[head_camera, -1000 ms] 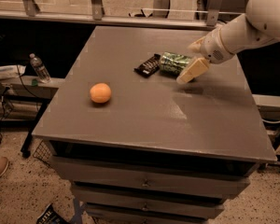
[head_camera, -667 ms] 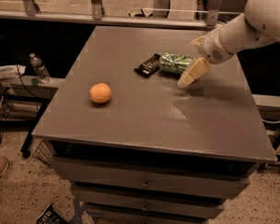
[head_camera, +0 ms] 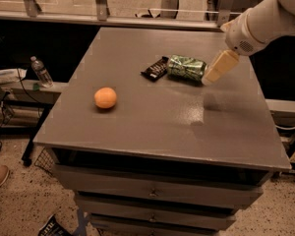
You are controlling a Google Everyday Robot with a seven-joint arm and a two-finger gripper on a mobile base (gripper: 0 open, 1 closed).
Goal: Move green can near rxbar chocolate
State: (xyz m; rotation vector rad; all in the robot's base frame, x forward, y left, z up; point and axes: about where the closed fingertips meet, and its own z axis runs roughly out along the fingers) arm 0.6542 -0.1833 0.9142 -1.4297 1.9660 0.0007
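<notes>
The gripper [head_camera: 211,74] hangs over the right part of the tabletop, toward the far edge, its tip just beside the right end of the green can [head_camera: 187,68] — whether it is open or closed I cannot tell. It has drawn back slightly toward the right edge since a moment ago, while the can has not moved. The can lies on its side, touching or nearly touching the rxbar chocolate [head_camera: 155,69] on its left, so the task looks essentially done. An orange [head_camera: 105,97] sits well apart, nearer the left edge. The grey tabletop [head_camera: 152,136] tops a drawer unit — a water bottle [head_camera: 41,72] stands on a low ledge to the left.
</notes>
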